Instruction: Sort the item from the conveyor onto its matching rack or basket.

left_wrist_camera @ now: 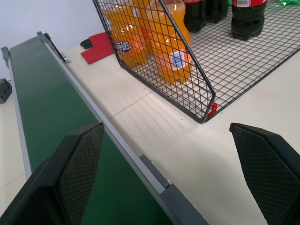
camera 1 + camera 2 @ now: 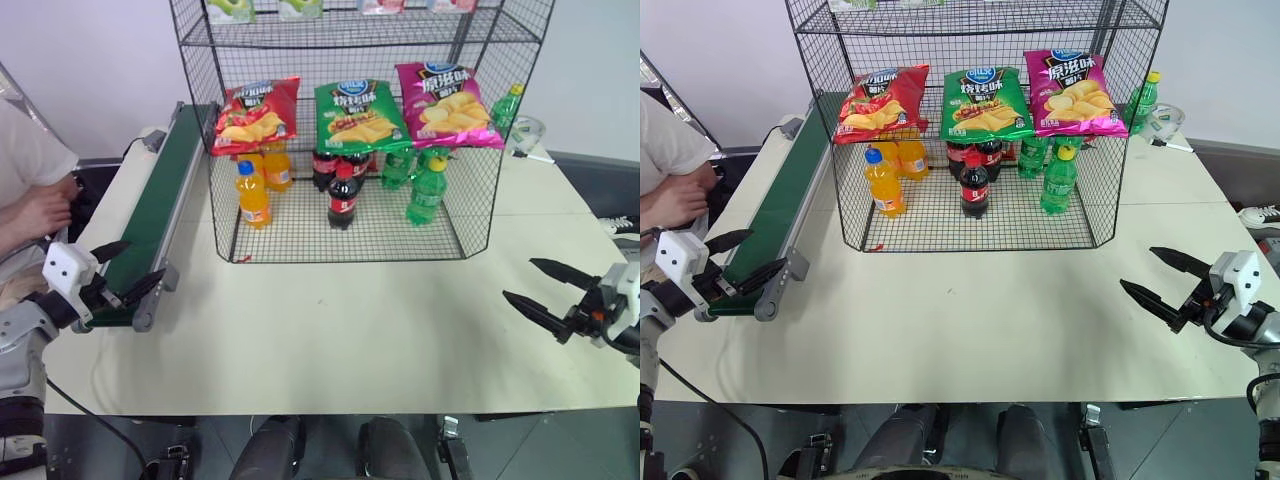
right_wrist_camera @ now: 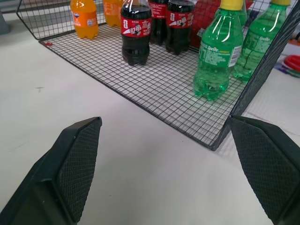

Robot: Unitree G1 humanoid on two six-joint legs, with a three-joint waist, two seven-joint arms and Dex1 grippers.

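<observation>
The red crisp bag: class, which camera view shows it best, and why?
The left eye view: the red crisp bag lies on a tier of the black wire rack, beside the green crisp bag, logo and crisps visible. The right eye view shows the same. The right wrist view gives perhaps a red patch behind the bottles.

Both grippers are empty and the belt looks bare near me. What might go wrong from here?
1. The red crisp bag already lies on the rack shelf, so a reach to the bare conveyor would likely find nothing.
2. The left gripper hangs open at the conveyor's end frame and could knock it.
3. A person's hand rests close to that arm.
</observation>
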